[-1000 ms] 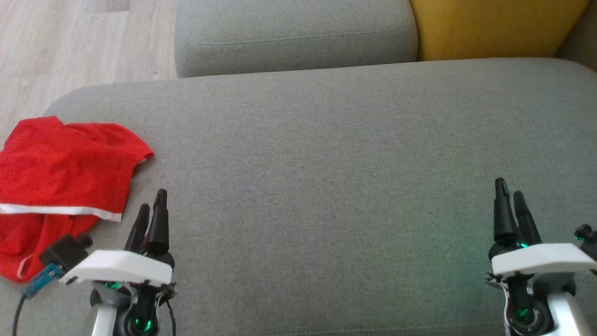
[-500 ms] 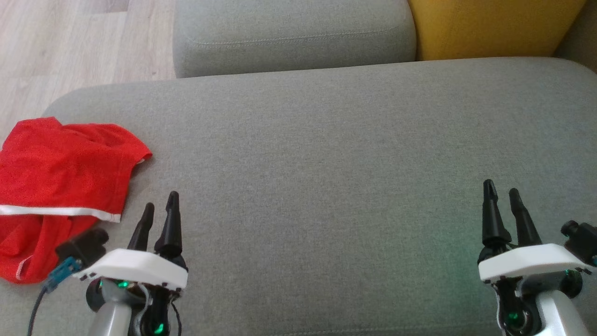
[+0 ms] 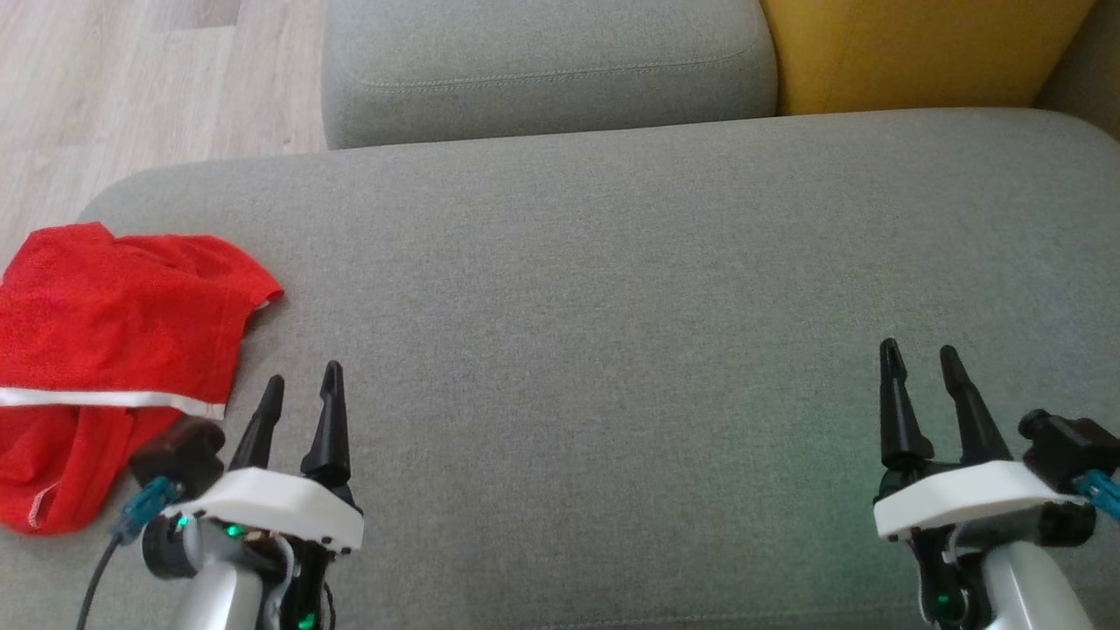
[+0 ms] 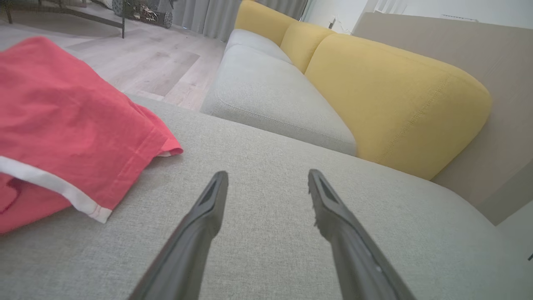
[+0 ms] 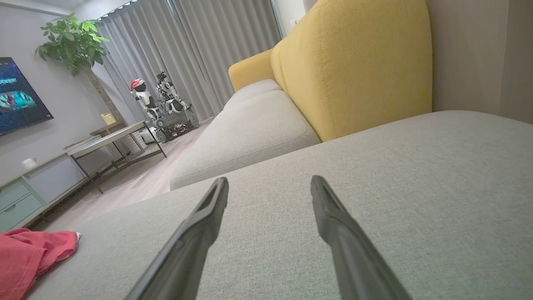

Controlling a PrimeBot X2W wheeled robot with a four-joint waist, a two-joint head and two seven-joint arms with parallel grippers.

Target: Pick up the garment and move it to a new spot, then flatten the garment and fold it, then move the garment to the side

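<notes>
A crumpled red garment (image 3: 114, 341) with a white trim band lies at the far left edge of the grey seat cushion (image 3: 612, 289). It also fills the left side of the left wrist view (image 4: 62, 121) and shows at the lower left of the right wrist view (image 5: 29, 254). My left gripper (image 3: 302, 385) stands open just right of the garment, apart from it, nothing between its fingers. My right gripper (image 3: 919, 360) is open over bare cushion at the lower right. In both wrist views the two fingers are spread, left gripper (image 4: 266, 177) and right gripper (image 5: 268, 183).
A second grey cushion (image 3: 542, 61) lies behind, with a yellow backrest (image 3: 919, 48) to its right. Wooden floor (image 3: 131, 87) runs past the cushion's left edge. Across the room stand a low table (image 5: 112, 141), a cabinet, a plant and a parked robot (image 5: 166, 104).
Both grippers have turned so their fingers show side by side and spread. The left one has shifted slightly right, the right one slightly left. The garment lies as before.
</notes>
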